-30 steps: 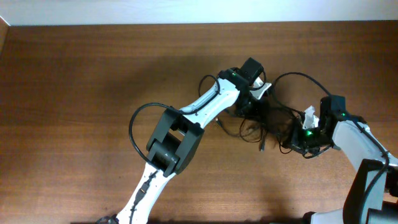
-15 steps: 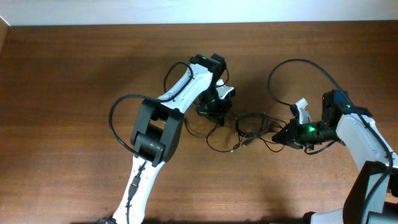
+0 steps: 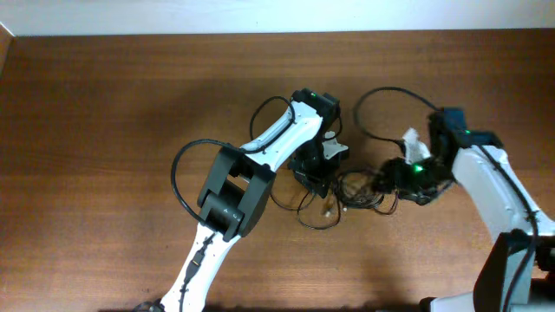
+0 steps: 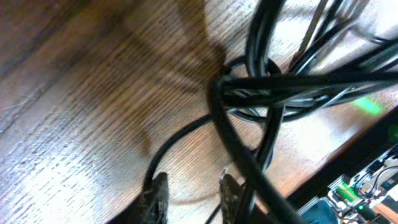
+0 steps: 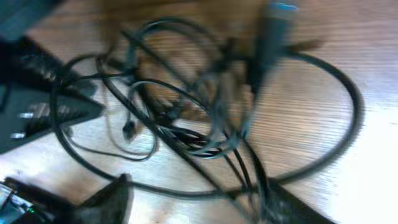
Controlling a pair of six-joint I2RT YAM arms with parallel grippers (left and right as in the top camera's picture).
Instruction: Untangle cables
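The cables (image 3: 354, 187) lie as a loose black tangle on the brown table between my two grippers, with a loop (image 3: 305, 211) trailing toward the front. My left gripper (image 3: 316, 178) hovers at the tangle's left edge. In the left wrist view the knot (image 4: 261, 87) sits ahead of the left gripper (image 4: 191, 200), whose fingers stand apart over bare wood. My right gripper (image 3: 392, 177) is at the tangle's right edge. In the blurred right wrist view the right gripper (image 5: 205, 205) stands wide open, with strands of the cables (image 5: 186, 124) crossing between its fingers.
A thick black arm cable (image 3: 381, 95) arcs behind the right gripper, and another (image 3: 178, 169) loops off the left arm. The right gripper's body with a green light (image 4: 368, 107) shows close to the knot. The table's back edge (image 3: 277, 35) meets a white wall.
Both grippers have gone from shut to open. The left gripper moved left and toward the front and the right gripper moved only a little, and the stretched cables have bunched together again.
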